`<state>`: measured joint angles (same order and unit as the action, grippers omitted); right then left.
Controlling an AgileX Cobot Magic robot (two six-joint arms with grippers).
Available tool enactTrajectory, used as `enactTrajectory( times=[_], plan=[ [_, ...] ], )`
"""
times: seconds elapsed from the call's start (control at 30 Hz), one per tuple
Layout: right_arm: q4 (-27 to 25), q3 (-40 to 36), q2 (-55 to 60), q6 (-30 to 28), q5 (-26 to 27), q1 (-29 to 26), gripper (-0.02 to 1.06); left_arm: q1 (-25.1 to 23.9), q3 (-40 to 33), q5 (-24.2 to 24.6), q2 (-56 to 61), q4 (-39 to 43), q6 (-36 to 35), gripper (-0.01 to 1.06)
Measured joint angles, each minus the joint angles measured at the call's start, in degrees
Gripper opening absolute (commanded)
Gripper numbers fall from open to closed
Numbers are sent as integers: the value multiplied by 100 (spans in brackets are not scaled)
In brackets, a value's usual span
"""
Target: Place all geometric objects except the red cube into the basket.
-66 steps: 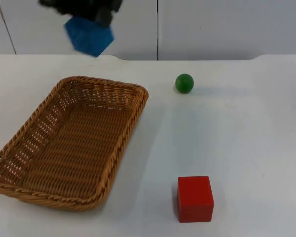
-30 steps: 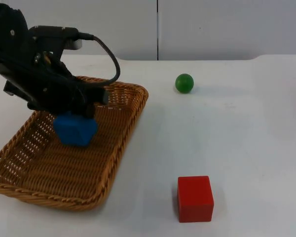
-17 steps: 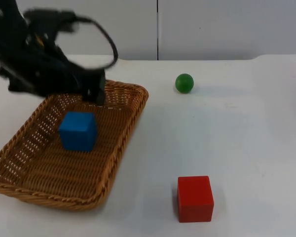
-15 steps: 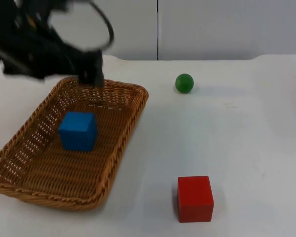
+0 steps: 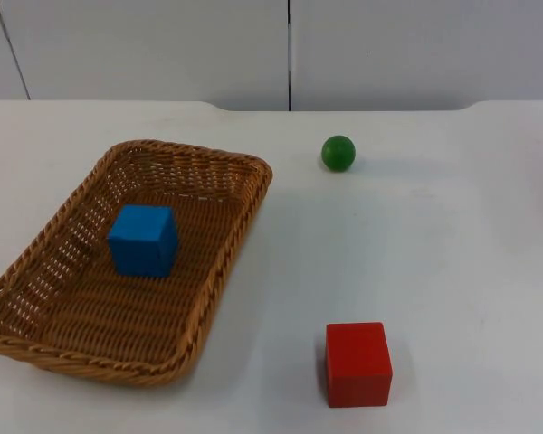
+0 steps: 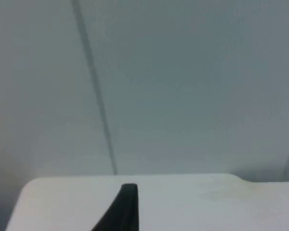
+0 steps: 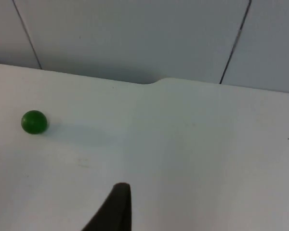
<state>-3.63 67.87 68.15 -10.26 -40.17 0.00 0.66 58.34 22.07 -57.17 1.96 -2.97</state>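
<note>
Near bench's far edge, right of basket [image 5: 219,262]: green ball [image 5: 338,152] (round, no long axis), facing right gripper [image 7: 116,208]; nearer arm by judgement. Finger state of both: cannot tell.

We see a white table top [image 5: 452,271] that takes most of the top view. Its surface is smooth and matte, with soft, even light and only weak shadows. At the far edge the table meets a grey partition wall [image 5: 416,50]. The wall consists of flat panels, and thin dark vertical seams [image 5: 289,54] separate them. The far edge of the table is not fully straight; it has a shallow step near the wall [image 7: 154,82].
</note>
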Motion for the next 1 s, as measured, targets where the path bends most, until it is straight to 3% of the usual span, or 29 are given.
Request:
enactTrajectory(
  times=[0.07, 0.27, 0.37, 0.57, 0.63, 1.0],
  plan=[
    [39, 37, 290, 0, 225, 332, 105, -286, 0, 341, 160, 22, -58, 104],
    [39, 497, 1396, 135, 839, 1048, 105, -448, 0, 712, 144, 33, -92, 104],
    [39, 1438, 2729, 353, 1054, 1505, 105, -448, 0, 849, 105, 33, -92, 104],
    [39, 2493, 4192, 512, 1459, 1812, 105, -448, 0, 879, 105, 107, -92, 104],
    [39, 2737, 4800, 355, 1847, 1918, 105, -448, 0, 889, 105, 204, -92, 104],
    [26, 2800, 6439, 41, 3133, 2059, 105, -448, 0, 924, 105, 405, -92, 104]
  ],
)
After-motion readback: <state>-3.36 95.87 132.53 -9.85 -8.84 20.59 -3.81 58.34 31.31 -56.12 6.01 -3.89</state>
